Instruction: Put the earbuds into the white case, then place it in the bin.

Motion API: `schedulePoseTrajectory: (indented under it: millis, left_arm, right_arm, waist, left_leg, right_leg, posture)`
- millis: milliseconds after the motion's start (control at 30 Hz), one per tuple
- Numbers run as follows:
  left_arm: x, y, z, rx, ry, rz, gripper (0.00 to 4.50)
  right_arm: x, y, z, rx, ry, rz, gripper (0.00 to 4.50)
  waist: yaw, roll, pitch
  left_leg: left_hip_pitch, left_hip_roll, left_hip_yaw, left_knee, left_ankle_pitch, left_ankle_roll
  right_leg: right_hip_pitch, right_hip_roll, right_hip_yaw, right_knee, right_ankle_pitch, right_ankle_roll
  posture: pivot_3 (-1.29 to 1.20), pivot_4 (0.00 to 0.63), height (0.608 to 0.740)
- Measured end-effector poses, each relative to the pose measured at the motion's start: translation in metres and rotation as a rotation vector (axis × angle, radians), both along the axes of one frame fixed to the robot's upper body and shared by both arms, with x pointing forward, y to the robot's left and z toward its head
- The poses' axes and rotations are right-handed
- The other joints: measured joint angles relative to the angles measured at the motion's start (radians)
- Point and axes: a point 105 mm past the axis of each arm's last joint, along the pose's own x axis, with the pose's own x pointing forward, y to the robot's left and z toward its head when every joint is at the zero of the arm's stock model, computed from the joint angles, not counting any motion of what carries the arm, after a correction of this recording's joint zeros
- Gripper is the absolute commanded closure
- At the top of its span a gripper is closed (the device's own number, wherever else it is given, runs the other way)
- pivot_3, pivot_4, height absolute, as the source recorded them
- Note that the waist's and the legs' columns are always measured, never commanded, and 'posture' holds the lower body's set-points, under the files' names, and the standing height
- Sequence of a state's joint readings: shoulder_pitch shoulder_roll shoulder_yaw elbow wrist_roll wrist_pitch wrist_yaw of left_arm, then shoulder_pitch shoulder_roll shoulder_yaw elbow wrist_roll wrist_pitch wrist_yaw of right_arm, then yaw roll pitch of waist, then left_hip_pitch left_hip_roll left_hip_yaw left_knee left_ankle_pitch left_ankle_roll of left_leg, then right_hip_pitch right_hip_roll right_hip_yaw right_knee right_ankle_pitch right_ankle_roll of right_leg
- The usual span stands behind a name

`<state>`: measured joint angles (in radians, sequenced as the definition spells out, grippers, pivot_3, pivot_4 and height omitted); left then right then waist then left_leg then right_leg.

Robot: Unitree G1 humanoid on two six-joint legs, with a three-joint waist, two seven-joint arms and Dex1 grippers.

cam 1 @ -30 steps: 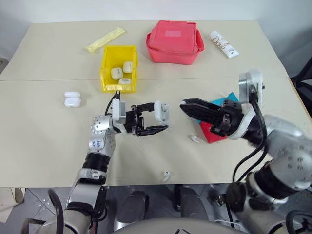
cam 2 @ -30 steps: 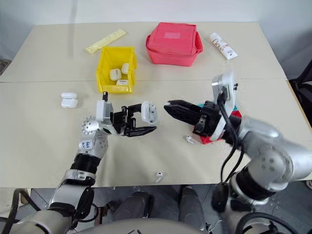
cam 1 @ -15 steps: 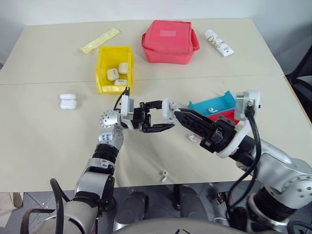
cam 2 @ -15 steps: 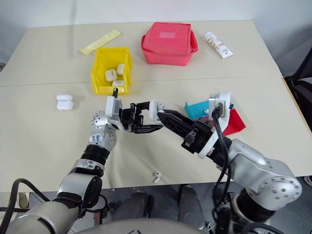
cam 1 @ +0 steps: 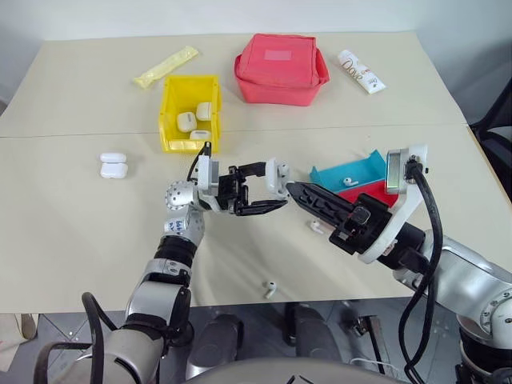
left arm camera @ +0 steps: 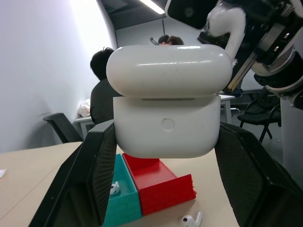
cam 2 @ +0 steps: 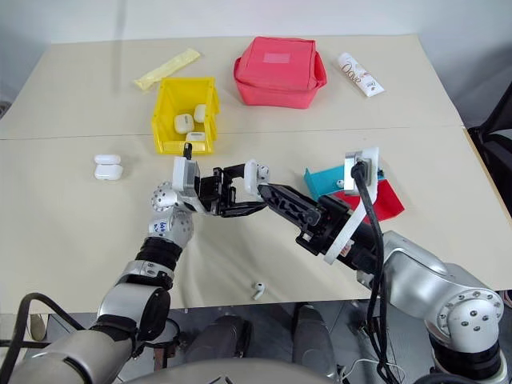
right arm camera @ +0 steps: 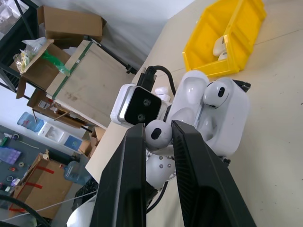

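Left gripper is clamped on the open white case above the table, and right gripper pinches an earbud right at it. Yellow bin sits behind with three cases inside, red pouch beside it. Loose earbuds lie near the front edge and by the teal-and-red tray.

White tube lying just beside the red fabric pouch, cursive brand word "Dove" printed along its side, small blue markings on the left arm's white wrist cuff too small to read
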<state>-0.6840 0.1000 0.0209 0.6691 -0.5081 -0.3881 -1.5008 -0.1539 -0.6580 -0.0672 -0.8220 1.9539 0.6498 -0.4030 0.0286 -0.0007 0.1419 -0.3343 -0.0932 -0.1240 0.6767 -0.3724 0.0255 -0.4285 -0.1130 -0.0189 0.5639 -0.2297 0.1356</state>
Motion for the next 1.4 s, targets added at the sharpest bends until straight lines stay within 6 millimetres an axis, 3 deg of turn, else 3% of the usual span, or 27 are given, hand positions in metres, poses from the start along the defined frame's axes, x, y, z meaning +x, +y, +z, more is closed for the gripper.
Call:
schedulePoseTrajectory:
  millis: [600, 1400]
  left_arm:
    - [-0.018, 0.001, 0.002, 0.021, 0.010, -0.061, 1.74]
    - [-0.018, 0.003, -0.005, 0.050, 0.044, -0.058, 1.74]
  right_arm:
    - [0.003, 0.008, -0.011, 0.006, 0.063, 0.051, 4.06]
    - [0.005, 0.007, -0.025, 0.016, 0.114, 0.005, 4.06]
  waist:
    - [0.003, 0.000, 0.000]
    - [0.024, 0.000, 0.000]
  left_leg:
    - [-0.001, 0.000, -0.001, 0.000, 0.000, 0.000]
    - [-0.001, 0.000, -0.001, 0.000, 0.000, 0.000]
  right_leg:
    - [0.001, 0.000, 0.000, -0.003, 0.000, 0.000]
    - [0.001, 0.000, 0.000, -0.005, 0.001, 0.001]
  posture:
    - [0.00, 0.150, 0.740]
    - [0.00, 0.150, 0.740]
